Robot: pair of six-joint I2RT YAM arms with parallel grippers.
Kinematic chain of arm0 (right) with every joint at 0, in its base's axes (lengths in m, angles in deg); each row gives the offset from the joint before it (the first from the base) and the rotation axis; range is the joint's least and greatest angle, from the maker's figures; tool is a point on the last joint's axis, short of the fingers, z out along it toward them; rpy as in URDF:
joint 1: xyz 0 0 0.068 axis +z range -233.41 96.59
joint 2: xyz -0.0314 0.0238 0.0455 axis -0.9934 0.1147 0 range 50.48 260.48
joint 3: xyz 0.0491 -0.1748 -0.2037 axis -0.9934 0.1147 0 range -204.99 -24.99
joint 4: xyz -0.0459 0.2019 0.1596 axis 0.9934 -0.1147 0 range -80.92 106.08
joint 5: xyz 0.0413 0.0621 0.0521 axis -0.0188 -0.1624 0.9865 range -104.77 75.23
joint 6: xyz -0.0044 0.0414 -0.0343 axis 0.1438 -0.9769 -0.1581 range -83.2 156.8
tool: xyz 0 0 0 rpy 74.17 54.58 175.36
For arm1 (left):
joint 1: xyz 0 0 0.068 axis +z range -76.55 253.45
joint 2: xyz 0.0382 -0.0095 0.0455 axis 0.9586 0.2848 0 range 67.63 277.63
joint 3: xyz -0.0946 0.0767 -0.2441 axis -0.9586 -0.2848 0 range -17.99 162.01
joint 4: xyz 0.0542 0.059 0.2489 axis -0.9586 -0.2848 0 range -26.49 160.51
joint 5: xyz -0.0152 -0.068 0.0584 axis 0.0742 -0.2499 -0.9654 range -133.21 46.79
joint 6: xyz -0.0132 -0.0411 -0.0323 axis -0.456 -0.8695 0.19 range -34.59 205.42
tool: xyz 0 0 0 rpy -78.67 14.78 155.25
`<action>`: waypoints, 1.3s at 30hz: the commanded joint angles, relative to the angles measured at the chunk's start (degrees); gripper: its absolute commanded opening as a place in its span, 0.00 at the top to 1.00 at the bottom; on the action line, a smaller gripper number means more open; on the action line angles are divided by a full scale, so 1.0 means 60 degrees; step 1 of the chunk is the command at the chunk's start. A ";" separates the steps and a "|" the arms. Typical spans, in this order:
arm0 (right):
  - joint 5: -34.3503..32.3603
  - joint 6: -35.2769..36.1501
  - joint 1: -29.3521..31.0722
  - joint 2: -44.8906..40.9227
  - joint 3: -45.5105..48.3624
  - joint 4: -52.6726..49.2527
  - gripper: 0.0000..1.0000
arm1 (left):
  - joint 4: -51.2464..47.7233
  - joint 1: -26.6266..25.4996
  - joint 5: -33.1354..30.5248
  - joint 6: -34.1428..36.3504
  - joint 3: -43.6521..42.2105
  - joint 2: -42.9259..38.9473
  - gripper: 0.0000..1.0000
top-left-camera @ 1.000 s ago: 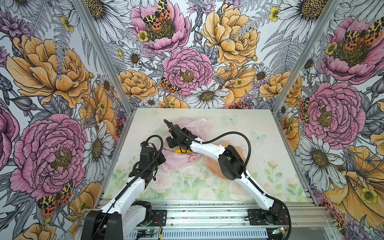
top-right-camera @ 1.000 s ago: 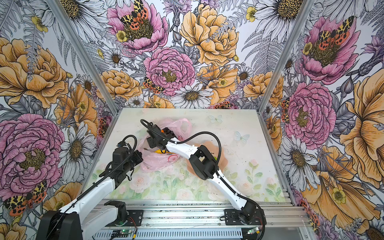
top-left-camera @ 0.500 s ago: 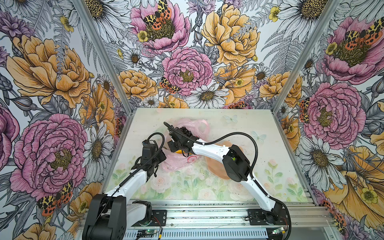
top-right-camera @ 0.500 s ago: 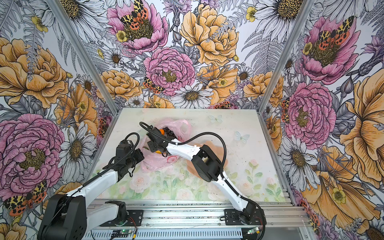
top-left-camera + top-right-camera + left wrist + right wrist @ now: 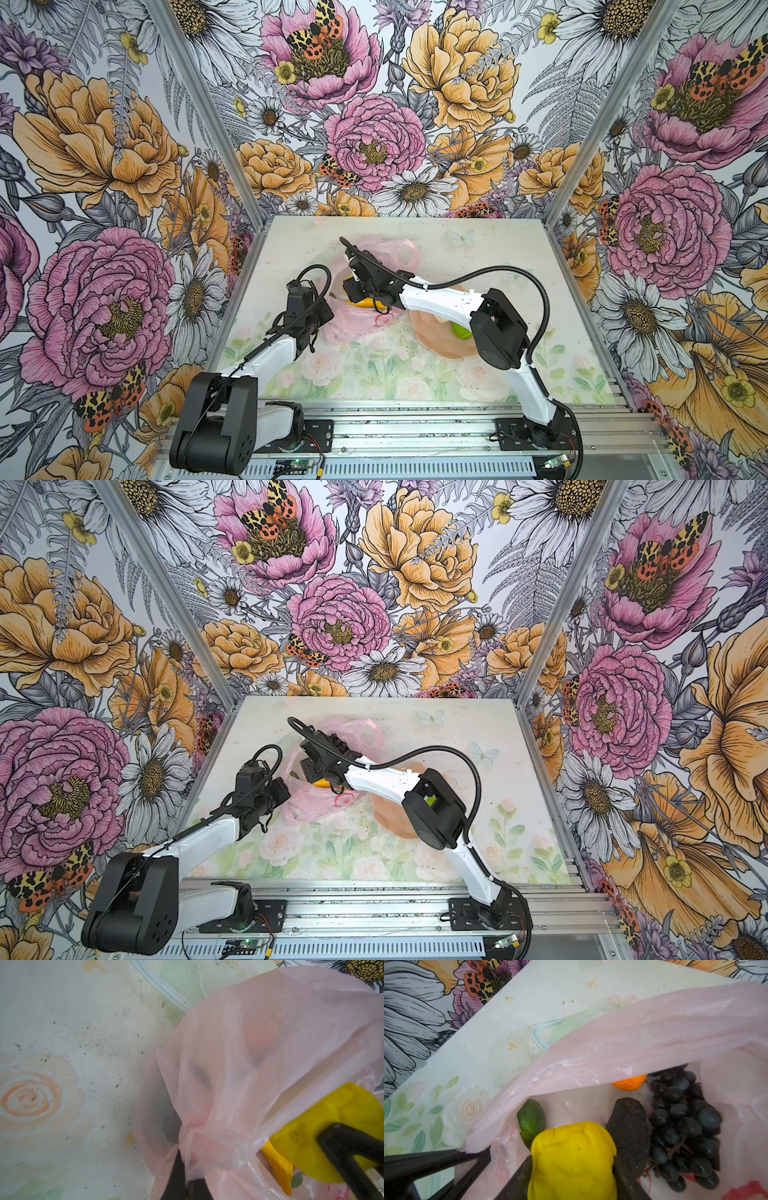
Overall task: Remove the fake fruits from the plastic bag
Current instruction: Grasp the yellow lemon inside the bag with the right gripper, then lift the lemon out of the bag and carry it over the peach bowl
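**Yellow citrus gripped, more to come**

Right elbow has swung outward since a second ago. Right fingers (image 5: 515,1182) clamp the bumpy yellow plastic citrus (image 5: 571,1157) inside the mouth of the thin pale-pink plastic bag (image 5: 633,1032), and left fingers (image 5: 176,1167) pinch its rim tight. Remaining inside: green-tipped yellow banana, dark avocado (image 5: 629,1132), black grape bunch (image 5: 685,1126), orange (image 5: 630,1084). One lime-green fruit (image 5: 459,331) sits on the peach plate (image 5: 432,343).

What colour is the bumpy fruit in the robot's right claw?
Bright yellow. The fruit in the right gripper shows best in the right wrist view.
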 commanded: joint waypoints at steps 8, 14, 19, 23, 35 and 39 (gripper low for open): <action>-0.0200 -0.0245 0.0022 -0.1777 0.1568 0.0648 0.43 | 0.0169 0.0075 0.0111 0.0217 0.0082 -0.0207 1.00; -0.0671 -0.0244 -0.0040 -0.3419 0.3315 0.0665 0.43 | 0.0155 0.0062 0.0066 0.0237 0.0084 -0.0198 1.00; -0.1028 -0.0364 -0.0179 -0.5156 0.5063 0.0602 0.43 | 0.0198 0.0024 0.0143 0.0210 0.0113 -0.0094 1.00; -0.1512 -0.0477 -0.0433 -0.6234 0.6061 -0.0010 0.43 | 0.0199 0.0004 0.0111 0.0211 0.0134 -0.0019 1.00; -0.2253 -0.1239 -0.0705 -0.8058 0.7976 -0.1445 0.45 | 0.0234 -0.0053 0.0215 0.0223 0.0194 0.0133 1.00; -0.2511 -0.1426 -0.0261 -0.8055 0.8053 -0.2058 0.45 | 0.0215 -0.0055 0.0139 0.0228 0.0184 0.0149 1.00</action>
